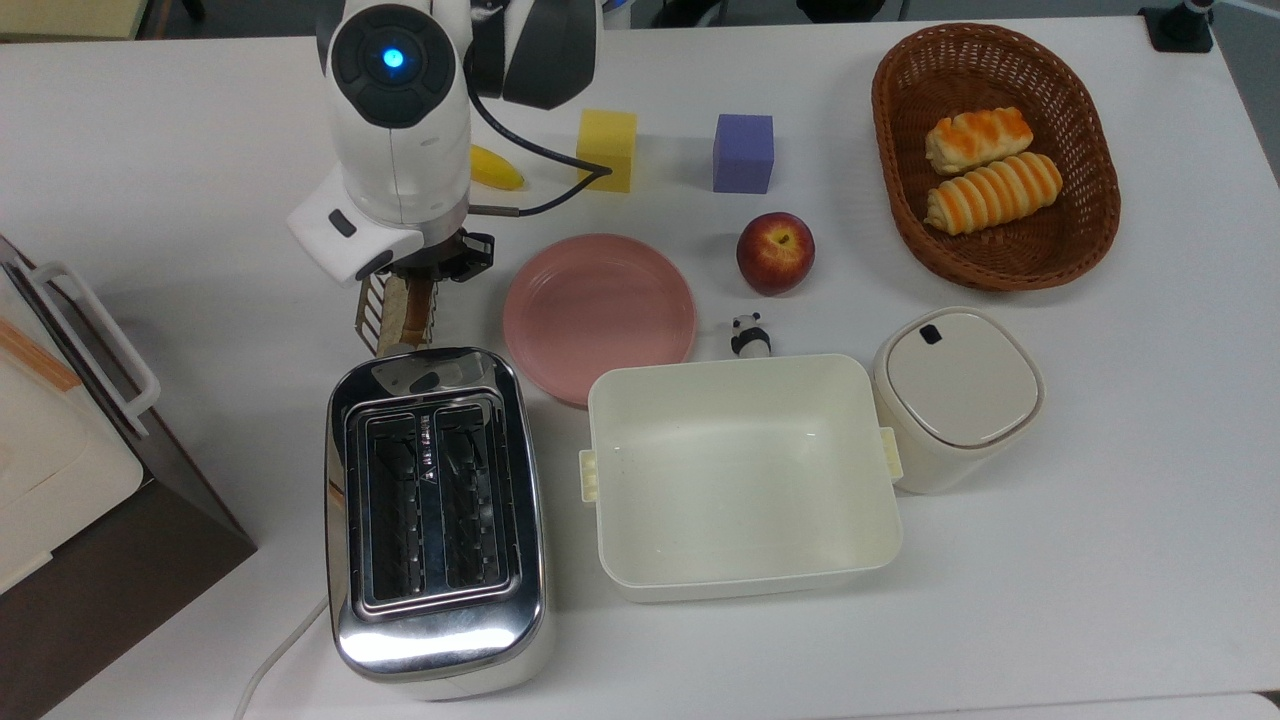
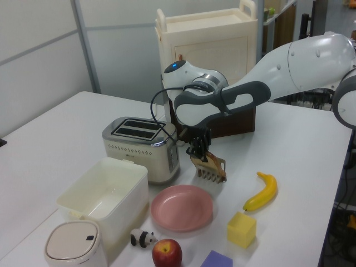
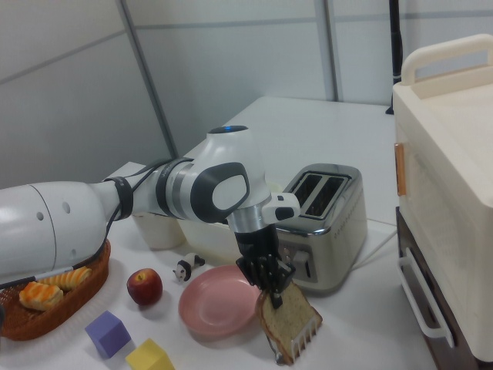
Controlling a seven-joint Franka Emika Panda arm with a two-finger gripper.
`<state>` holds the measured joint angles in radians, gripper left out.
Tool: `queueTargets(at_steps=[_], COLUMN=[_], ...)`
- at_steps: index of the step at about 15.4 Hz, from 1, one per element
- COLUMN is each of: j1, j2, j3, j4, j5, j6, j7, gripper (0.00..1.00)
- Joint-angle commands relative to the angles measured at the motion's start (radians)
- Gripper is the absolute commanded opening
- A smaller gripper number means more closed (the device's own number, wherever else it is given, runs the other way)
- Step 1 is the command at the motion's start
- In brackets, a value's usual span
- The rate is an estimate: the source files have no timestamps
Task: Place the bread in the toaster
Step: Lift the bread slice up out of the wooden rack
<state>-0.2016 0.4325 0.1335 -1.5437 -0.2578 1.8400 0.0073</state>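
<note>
The bread (image 1: 412, 308) is a tan slice with a brown crust, standing nearly on edge in a small wire rack (image 1: 369, 312) just beyond the toaster's far end in the top view. My gripper (image 1: 425, 268) points down and is shut on the slice's top edge. In the right view the bread (image 3: 291, 317) hangs below the gripper (image 3: 269, 287), with rack wires at its lower edge. The chrome toaster (image 1: 437, 510) has two empty dark slots; it also shows in the left view (image 2: 142, 147) and the right view (image 3: 323, 216). The left view has the gripper (image 2: 198, 151) over the rack (image 2: 211, 169).
A pink plate (image 1: 598, 312) lies on the top view's right of the bread, and a cream tub (image 1: 742, 472) sits beside the toaster. A banana (image 1: 497, 170), yellow block (image 1: 606, 148), purple block (image 1: 743, 152), apple (image 1: 775, 252), basket of rolls (image 1: 995, 155) and lidded jar (image 1: 957, 395) stand further off.
</note>
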Motion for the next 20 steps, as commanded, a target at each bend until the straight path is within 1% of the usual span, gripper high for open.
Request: queueTargets(at_steps=[1,7,10,14,16,18,20], j1=[0.004,-0.009,-0.015,-0.010,-0.012,-0.012,-0.012], j2=[-0.041,-0.052,-0.092,-0.188,-0.231,-0.238,-0.236], j3=[-0.003,-0.003,-0.003,0.000,0.021,0.034,0.035], j4=[-0.019,-0.004,-0.004,-0.004,-0.003,0.045,0.063], j5=[-0.017,-0.015,-0.008,0.002,0.024,0.043,0.046], j6=[0.021,0.019,0.018,0.008,0.007,-0.004,-0.016], j7=[0.020,0.020,0.020,0.020,0.022,0.022,0.022], gripper=[0.13,0.11,0.11,0.09,0.09,0.09,0.07])
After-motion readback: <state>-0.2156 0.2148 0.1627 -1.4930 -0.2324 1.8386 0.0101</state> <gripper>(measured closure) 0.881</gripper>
